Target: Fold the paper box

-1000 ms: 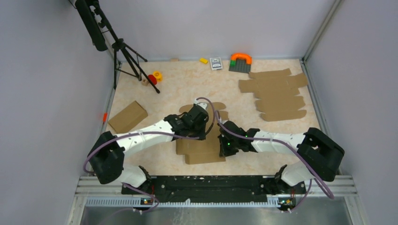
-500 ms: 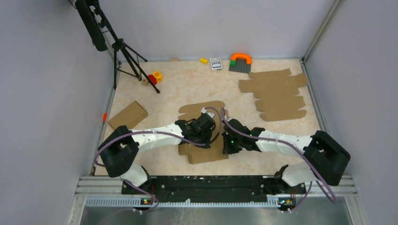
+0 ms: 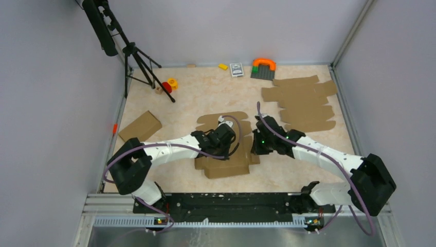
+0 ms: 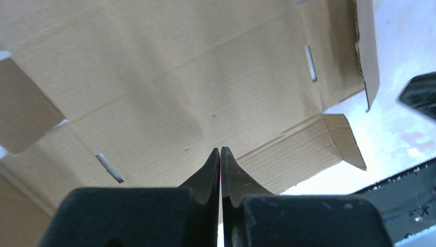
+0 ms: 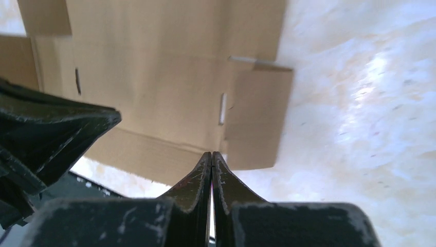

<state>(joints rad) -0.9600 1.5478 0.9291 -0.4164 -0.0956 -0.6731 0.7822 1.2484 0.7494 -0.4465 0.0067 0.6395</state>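
White arms (image 3: 164, 150), black joints (image 3: 128, 172), purple cables (image 3: 238, 131).

Right gripper (image 5: 212, 153), jaws pressed together, over a flap of the paper box (image 5: 154, 77); dark shape (image 5: 46, 139) left, perhaps another arm.

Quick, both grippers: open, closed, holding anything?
Left gripper: closed, holding nothing, tips over the paper box.
Right gripper: closed, holding nothing, tips by the box's edge.

The paper box (image 4: 169, 92) is matt ribbed cardboard, the table (image 5: 360, 103) smooth
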